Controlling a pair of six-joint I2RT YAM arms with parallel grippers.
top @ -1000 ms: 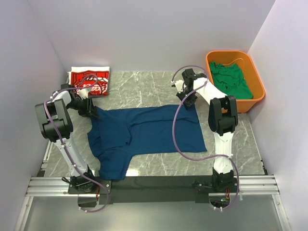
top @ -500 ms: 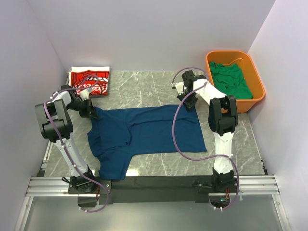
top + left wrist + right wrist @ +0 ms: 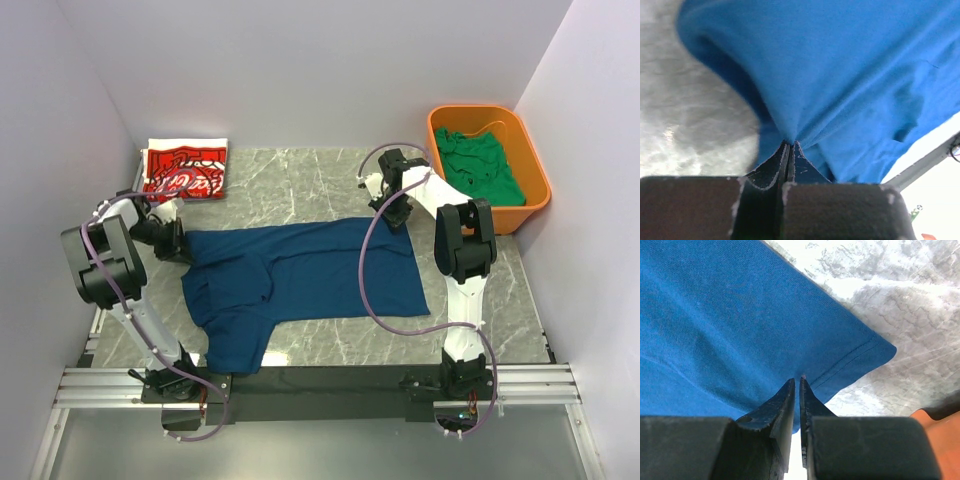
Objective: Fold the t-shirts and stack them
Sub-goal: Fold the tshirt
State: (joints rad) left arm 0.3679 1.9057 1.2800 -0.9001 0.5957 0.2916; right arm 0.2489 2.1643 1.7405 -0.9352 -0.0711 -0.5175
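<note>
The navy blue cloth t-shirt point(image 3: 300, 270) lies spread between both tools on the grey marbled tabletop point(image 3: 290, 185). The left tool point(image 3: 788, 145) is clamped on its bunched edge. The right tool point(image 3: 796, 381), nearly closed, pinches its hem corner, and the nipped cloth is hidden. Plain white walls point(image 3: 300, 70) enclose the tabletop.

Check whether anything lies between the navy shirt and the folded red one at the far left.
Nothing visible does. Only bare marble table separates the navy t-shirt from the folded red t-shirt. The left gripper, shut on the navy t-shirt's left end, sits at the edge of that strip.
</note>
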